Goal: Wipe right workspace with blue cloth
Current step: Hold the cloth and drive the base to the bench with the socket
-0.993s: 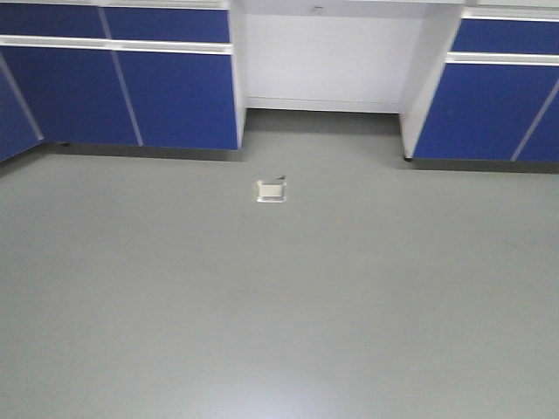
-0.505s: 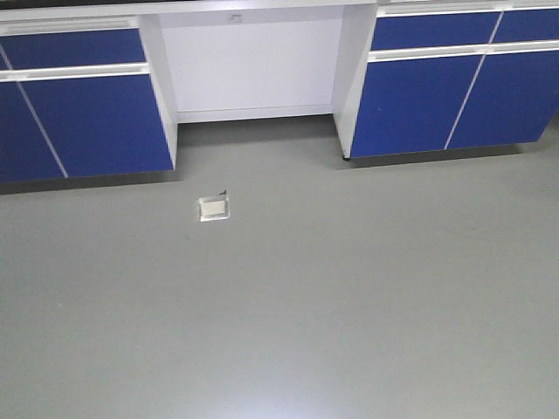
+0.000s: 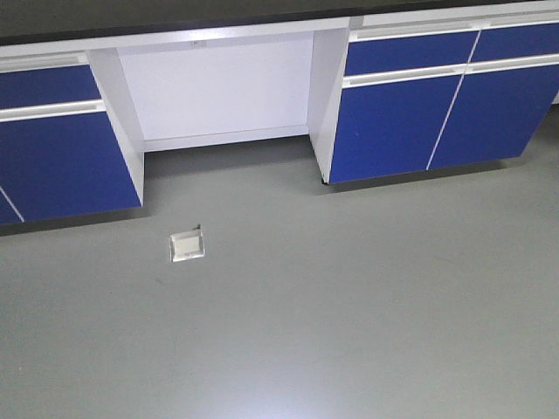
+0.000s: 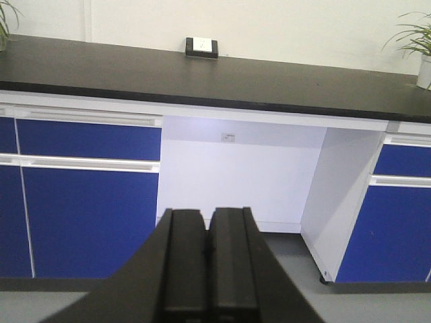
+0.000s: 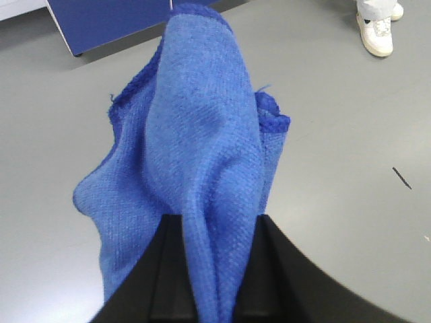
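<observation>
Bunching in rumpled folds, the blue cloth (image 5: 195,134) is pinched by right fingers (image 5: 168,276), left fingers (image 4: 185,262) clenched.

Grey floor (image 3: 349,305) meets blue-fronted cabinets (image 3: 393,122) flanking a white open recess (image 3: 218,87); a small metal plate (image 3: 188,246) sits in the floor nearby; a pale wall (image 4: 303,27) stands behind.

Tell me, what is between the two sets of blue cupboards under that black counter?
An open, doorless white recess separates the left cupboards from the right cupboards. The front-facing and left wrist views both show it.
</observation>
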Controlling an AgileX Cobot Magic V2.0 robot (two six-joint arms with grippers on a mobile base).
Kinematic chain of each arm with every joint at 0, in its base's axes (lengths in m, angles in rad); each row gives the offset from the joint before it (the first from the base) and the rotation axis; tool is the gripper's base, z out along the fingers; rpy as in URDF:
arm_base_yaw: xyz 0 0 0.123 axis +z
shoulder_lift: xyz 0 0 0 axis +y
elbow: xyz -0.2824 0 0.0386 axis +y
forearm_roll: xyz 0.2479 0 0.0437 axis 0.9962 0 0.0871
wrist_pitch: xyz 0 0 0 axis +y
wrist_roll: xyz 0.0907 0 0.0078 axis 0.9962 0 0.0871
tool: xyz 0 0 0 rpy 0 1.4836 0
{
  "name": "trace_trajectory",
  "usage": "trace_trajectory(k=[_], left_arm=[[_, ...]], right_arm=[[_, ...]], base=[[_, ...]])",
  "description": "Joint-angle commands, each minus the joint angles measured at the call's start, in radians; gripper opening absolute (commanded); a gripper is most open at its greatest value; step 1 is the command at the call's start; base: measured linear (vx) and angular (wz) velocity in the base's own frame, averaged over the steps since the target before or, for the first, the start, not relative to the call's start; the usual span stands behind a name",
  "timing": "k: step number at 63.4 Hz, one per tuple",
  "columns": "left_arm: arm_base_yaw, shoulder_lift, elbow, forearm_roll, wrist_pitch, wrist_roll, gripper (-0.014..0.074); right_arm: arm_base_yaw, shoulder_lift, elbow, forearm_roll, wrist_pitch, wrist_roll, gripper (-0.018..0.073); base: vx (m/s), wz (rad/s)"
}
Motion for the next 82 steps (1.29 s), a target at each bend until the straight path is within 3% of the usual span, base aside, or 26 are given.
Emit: trace_trajectory(k=[1, 82], left_arm=[[-0.003, -0.016, 0.031, -0.006, -0.083, -0.008, -0.0006], [-0.003, -0.016, 0.031, -0.006, -0.083, -0.008, -0.0006]], right_arm=[[-0.005, 0.0, -0.028, -0.019, -0.017, -0.008, 0.0], [-0.005, 0.0, -0.028, -0.019, -0.013, -0.008, 0.0]], base=[[0.37, 0.0], [0.42, 0.08]])
